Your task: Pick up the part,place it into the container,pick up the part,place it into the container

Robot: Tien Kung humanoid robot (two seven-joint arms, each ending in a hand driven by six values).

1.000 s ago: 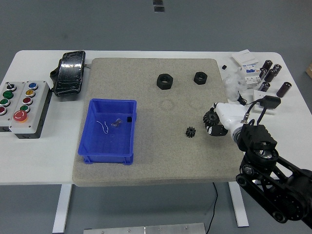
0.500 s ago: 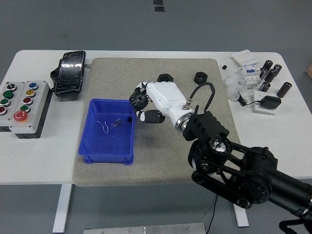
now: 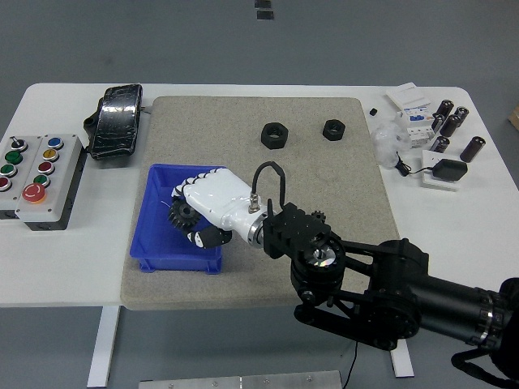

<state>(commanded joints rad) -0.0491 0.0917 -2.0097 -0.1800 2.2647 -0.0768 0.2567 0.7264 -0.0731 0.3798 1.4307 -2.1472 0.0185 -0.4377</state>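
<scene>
My right hand [image 3: 191,224], white with a black arm behind it, reaches across from the lower right and hangs over the blue bin [image 3: 160,240]. Its fingers are shut on a black gear [image 3: 179,215], which sits inside the bin's outline near its middle. The hand hides most of the bin's floor. Two black hex nuts [image 3: 273,134] [image 3: 332,129] lie on the grey mat [image 3: 243,113] at the back. A small black gear [image 3: 319,215] peeks out just behind my forearm. The left arm is out of view.
A button box [image 3: 40,174] stands at the left edge and a black wrapped object [image 3: 116,121] lies behind it. Black cylinders [image 3: 450,120], a white breaker [image 3: 415,113] and a black adapter [image 3: 443,169] crowd the right back corner.
My right hand has carried the black gear from the mat's right side leftward, and now holds it over the blue bin.
</scene>
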